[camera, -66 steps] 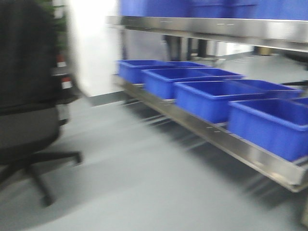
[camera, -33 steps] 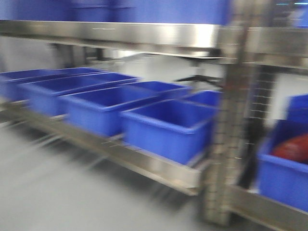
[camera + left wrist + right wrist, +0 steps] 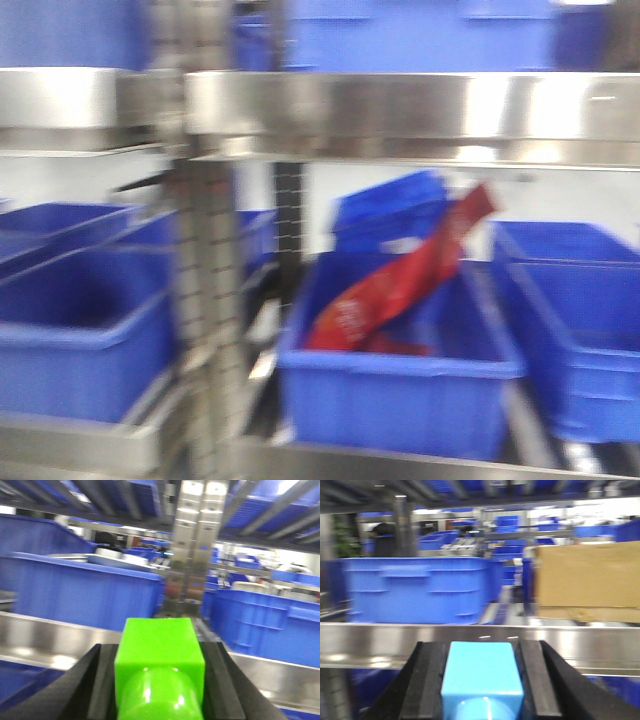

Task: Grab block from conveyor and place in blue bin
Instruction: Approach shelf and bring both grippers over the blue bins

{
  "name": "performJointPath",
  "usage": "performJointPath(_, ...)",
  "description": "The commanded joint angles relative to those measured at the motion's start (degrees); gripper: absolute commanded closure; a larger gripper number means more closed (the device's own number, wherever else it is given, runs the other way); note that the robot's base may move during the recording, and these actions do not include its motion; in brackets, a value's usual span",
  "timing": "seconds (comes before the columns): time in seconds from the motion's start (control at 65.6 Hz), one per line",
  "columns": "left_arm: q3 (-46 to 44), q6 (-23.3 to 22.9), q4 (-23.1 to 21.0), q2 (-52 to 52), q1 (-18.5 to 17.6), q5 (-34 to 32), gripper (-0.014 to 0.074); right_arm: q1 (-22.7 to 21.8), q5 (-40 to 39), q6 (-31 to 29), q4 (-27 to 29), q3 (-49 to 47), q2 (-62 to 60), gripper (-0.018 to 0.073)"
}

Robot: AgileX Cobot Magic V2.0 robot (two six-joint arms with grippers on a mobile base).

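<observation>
Two blocks in hand, one per claw. The left gripper (image 3: 160, 649) is clamped on a green block (image 3: 159, 665), jaws tight on both sides. The right gripper (image 3: 480, 646) grips a light-blue block (image 3: 482, 672) the same way. No conveyor in any view, and no tabletop either, so places go by the shelf.

The front view is heavily blurred and shows a steel rack (image 3: 400, 100) with blue bins on its lower shelf. The middle bin (image 3: 400, 395) sits at the shelf's front edge and holds a red sheet-like thing (image 3: 405, 275) leaning up toward its far right corner. The left bin (image 3: 80, 365) and right bin (image 3: 590, 370) flank it, with an upright post (image 3: 205, 300) between left and middle. Which bin is the target, can't tell. A cardboard box (image 3: 587, 582) sits on the rack in the right wrist view.

Judgement: the step is carry-to-bin; grab done, place not. To do it well:
- Wait for a steady view before reaching.
- Bring each block in over the bin's front rim and under the upper shelf rail, clear of the post.
- Release low, only once the block is inside the walls and away from the red thing.
- Use one arm at a time to avoid crowding.
</observation>
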Motion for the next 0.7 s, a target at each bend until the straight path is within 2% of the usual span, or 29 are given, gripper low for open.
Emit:
performJointPath(0.0,0.1,0.3,-0.5,-0.2,0.1,-0.8,0.0707,0.0,-1.4,-0.2,0.0,0.2,-0.3,0.0727)
performJointPath(0.686,0.1,0.3,-0.5,-0.2,0.1,-0.8,0.0707,0.0,-1.4,-0.2,0.0,0.2,-0.3,0.0727)
